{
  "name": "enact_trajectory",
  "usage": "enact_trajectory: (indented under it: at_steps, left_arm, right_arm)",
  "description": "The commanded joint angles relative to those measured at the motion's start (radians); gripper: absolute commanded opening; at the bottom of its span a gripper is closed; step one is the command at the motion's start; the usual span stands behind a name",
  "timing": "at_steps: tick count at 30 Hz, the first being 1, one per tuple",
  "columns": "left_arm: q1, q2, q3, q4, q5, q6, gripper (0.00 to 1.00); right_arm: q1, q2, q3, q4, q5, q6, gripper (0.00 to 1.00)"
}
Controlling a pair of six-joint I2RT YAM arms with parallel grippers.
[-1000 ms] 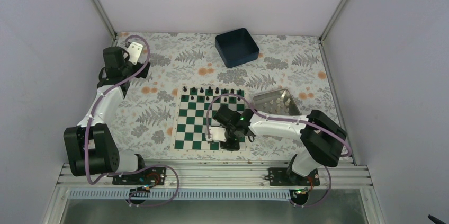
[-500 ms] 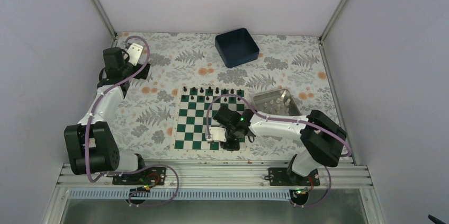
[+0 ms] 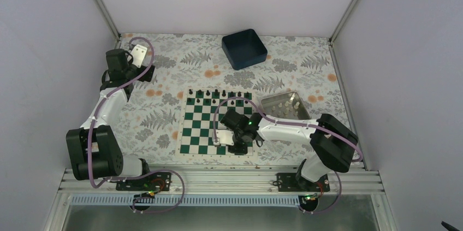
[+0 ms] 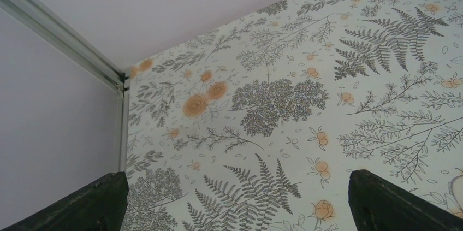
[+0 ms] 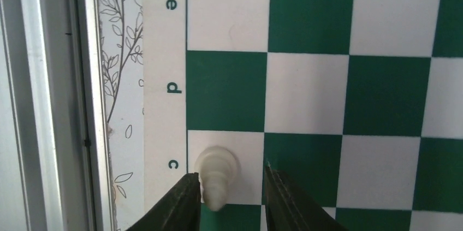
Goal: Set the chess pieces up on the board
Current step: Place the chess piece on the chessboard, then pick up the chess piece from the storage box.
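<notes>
Lower centre, right wrist view: small cream plastic chess piece (image 5: 217,172) upright inside right gripper (image 5: 231,173), jaws parted, unclamped; nearer frame-left jaw, on green-and-white chessboard (image 5: 306,94) c-edge square.

Chess piece (image 5: 217,169) stands between jaws, seemingly ungripped.

Fern-and-flower print covered the whole table (image 3: 158,119). Green-and-white board (image 3: 196,132) lay flat near the front edge, about centre. Dark blue bin (image 3: 244,48) sat toward the far side, well apart. Silver tray (image 3: 273,101) rested just beside the board's far right corner.
</notes>
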Motion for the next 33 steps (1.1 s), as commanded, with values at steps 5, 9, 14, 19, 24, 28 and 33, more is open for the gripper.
enact_trajectory:
  at_steps: [5, 9, 14, 19, 24, 28, 33]
  left_arm:
    - [0.009, 0.004, 0.002, 0.019, 0.045, -0.002, 1.00]
    - [0.009, 0.013, 0.015, 0.007, 0.065, -0.004, 1.00]
    - [0.010, 0.011, 0.018, 0.005, 0.067, -0.001, 1.00]
    - [0.012, 0.017, 0.022, 0.005, 0.068, -0.004, 1.00]
    - [0.013, 0.015, 0.022, 0.006, 0.060, -0.001, 1.00]
    - [0.015, 0.014, 0.012, 0.013, 0.057, -0.001, 1.00]
    - [0.016, 0.014, -0.003, 0.025, 0.053, -0.007, 1.00]
  right_arm:
    - [-0.017, -0.119, 0.050, -0.065, 0.008, 0.002, 0.41]
    - [-0.075, -0.185, 0.069, -0.111, -0.005, -0.011, 0.44]
    - [-0.290, -0.265, 0.062, -0.115, 0.022, -0.073, 0.44]
    - [-0.562, -0.253, 0.048, -0.077, 0.039, -0.161, 0.44]
    - [-0.778, -0.209, 0.064, -0.059, -0.013, -0.254, 0.43]
    - [-0.863, -0.126, 0.078, -0.047, -0.009, -0.286, 0.43]
    - [-0.904, -0.034, 0.091, -0.001, -0.019, -0.294, 0.43]
